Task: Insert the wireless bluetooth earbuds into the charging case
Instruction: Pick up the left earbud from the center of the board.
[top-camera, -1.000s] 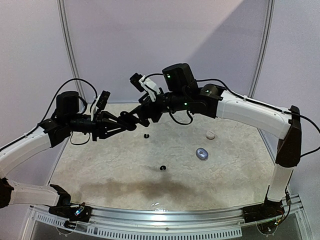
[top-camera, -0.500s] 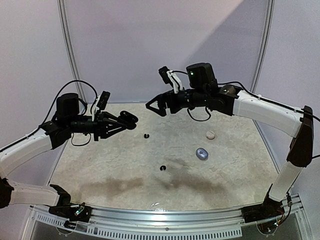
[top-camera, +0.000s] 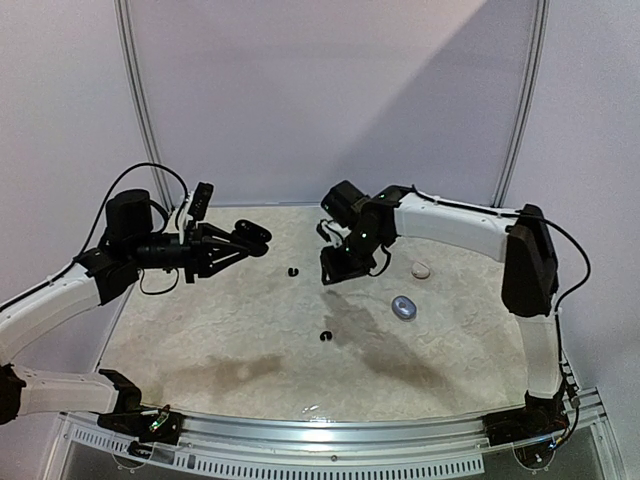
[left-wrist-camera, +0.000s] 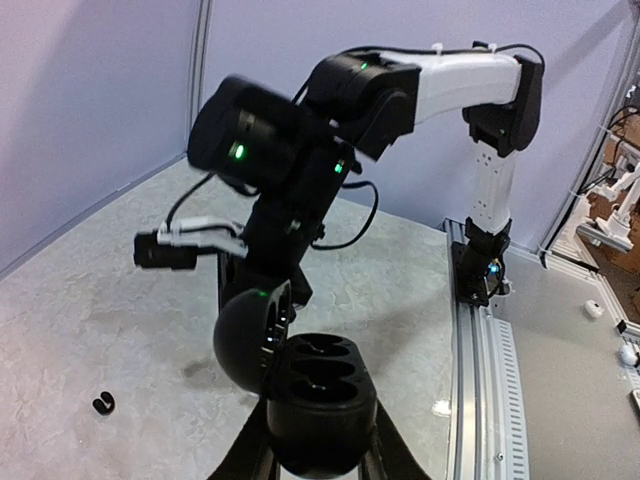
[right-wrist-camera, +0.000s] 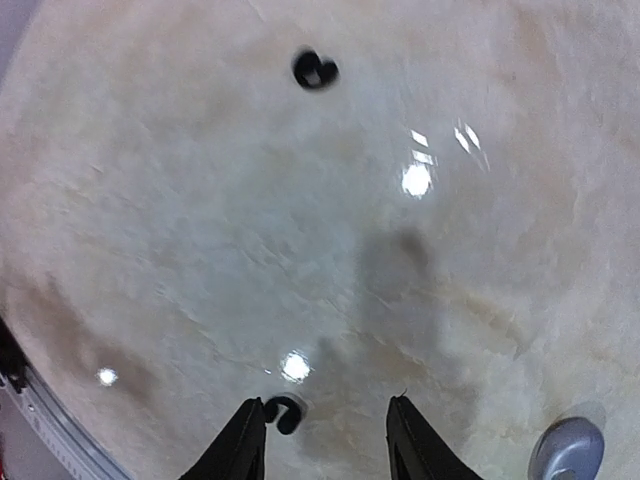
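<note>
no legible txt, labels, brands or nos. anywhere

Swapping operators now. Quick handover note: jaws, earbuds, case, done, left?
Left gripper: jaws shut on the open black charging case, held above the table; its slots look empty.
Right gripper: jaws open, nothing held, pointing down at the table just above one black earbud.
Second black earbud lies loose further off on the table.
A grey case and a whitish piece sit to the right.
Done: case open. Left: pick and seat both black earbuds.
</note>
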